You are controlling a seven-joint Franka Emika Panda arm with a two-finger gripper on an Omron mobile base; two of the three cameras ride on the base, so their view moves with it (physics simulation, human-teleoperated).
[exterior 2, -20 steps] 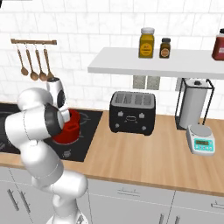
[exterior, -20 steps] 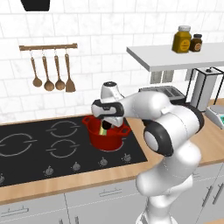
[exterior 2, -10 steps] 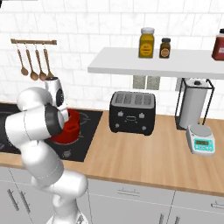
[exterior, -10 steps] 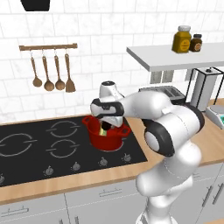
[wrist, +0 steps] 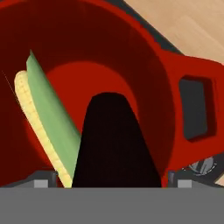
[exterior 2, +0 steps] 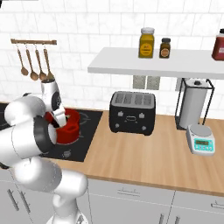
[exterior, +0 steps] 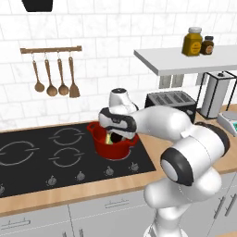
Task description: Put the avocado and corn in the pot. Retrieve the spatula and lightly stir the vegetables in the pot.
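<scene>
- Two vegetables look to be inside the pot (wrist: 192,78) from where I stand: the corn (wrist: 41,120) leans against the inner wall, and a dark rounded shape in front of it is most likely the avocado (wrist: 116,144), though it is too shadowed to be sure.
- That red pot sits on the black hob (exterior: 41,157), at its right side, close to the wooden tabletop (exterior 2: 153,153).
- Right above the pot's mouth hangs the gripper (exterior: 115,136); its fingers are around the dark rounded shape and hold it.
- Corn, by my guess, is stiff and light; its husk leaves would be slick, so a hold across the middle of the cob would suit it best.
- Avocado would be small, rounded and prone to roll; gripping across its widest part seems safest.
- Stirring is what remains once the avocado is released, and for that the spatula is needed; I can spot it from here. On the wall rail I see brown wooden utensils (exterior: 54,76), the rightmost of which is it.
- A thin straight handle like that should be light and rigid; taking it near mid-handle would give good control for a gentle stir.
</scene>
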